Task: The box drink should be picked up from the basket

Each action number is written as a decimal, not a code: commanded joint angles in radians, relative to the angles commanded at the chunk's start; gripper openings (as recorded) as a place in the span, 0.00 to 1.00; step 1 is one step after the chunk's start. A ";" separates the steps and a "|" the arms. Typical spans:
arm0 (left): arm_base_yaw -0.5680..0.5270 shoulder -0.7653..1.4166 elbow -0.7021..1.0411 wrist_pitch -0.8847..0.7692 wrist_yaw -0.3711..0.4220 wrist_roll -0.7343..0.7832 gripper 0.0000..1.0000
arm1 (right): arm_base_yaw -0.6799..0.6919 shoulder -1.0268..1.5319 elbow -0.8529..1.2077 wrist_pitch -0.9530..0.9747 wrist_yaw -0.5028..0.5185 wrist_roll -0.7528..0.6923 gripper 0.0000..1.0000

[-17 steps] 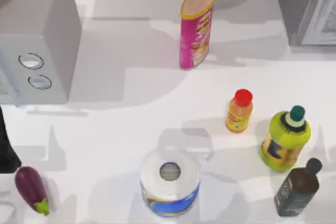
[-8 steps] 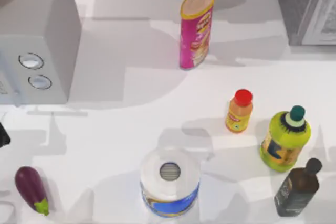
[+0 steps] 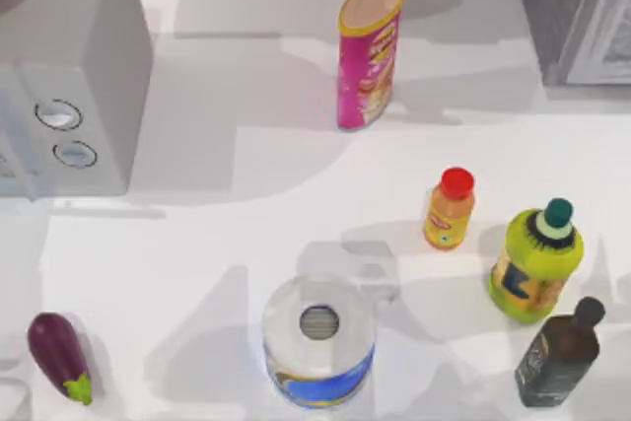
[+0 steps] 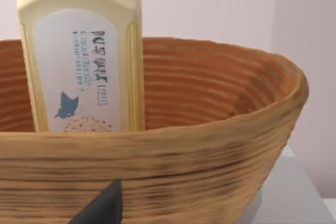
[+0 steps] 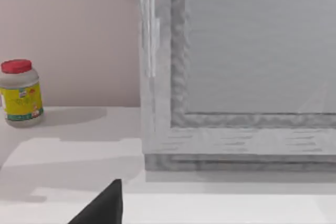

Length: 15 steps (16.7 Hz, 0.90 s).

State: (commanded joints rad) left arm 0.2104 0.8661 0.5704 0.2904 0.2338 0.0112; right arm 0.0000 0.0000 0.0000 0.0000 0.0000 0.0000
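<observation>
**benchrat:** ok so which arm is closer to the box drink? Left wrist view: a dark tip of the left end effector (image 4: pixel 100 208) is poking in at the edge of the frame, and right past it the woven basket (image 4: pixel 210 150) is looming huge. Can't tell if the fingers are spread or clenched, too little of them is showing.

**sim_dave:** left, easy. The box drink (image 4: pixel 84 56) is standing upright inside the basket, just behind the near wall, its long axis running vertical. So from the end effector it's sitting ahead and higher, over the rim.

**benchrat:** meaning the rim is getting in the way. I'm guessing the arm is needing to come up and over, then pinch the flat sides.

**sim_dave:** yep, that's my read too. The right end effector (image 5: pixel 102 205) is parked facing a grey appliance (image 5: pixel 236 77), with a red-capped jar (image 5: pixel 20 93) further back on the counter (image 5: pixel 68 150). Can't tell its fingers either.
</observation>
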 joint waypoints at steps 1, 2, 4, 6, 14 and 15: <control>0.019 0.078 0.051 0.027 0.020 0.001 1.00 | 0.000 0.000 0.000 0.000 0.000 0.000 1.00; 0.037 0.153 0.100 0.052 0.040 0.002 1.00 | 0.000 0.000 0.000 0.000 0.000 0.000 1.00; 0.071 0.293 0.191 0.099 0.076 0.003 1.00 | 0.000 0.000 0.000 0.000 0.000 0.000 1.00; 0.100 0.415 0.269 0.138 0.108 0.003 1.00 | 0.000 0.000 0.000 0.000 0.000 0.000 1.00; 0.154 0.624 0.409 0.209 0.163 0.003 1.00 | 0.000 0.000 0.000 0.000 0.000 0.000 1.00; 0.154 0.624 0.409 0.209 0.163 0.003 1.00 | 0.000 0.000 0.000 0.000 0.000 0.000 1.00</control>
State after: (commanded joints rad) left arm 0.3641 1.4900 0.9789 0.4991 0.3972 0.0141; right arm 0.0000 0.0000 0.0000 0.0000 0.0000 0.0000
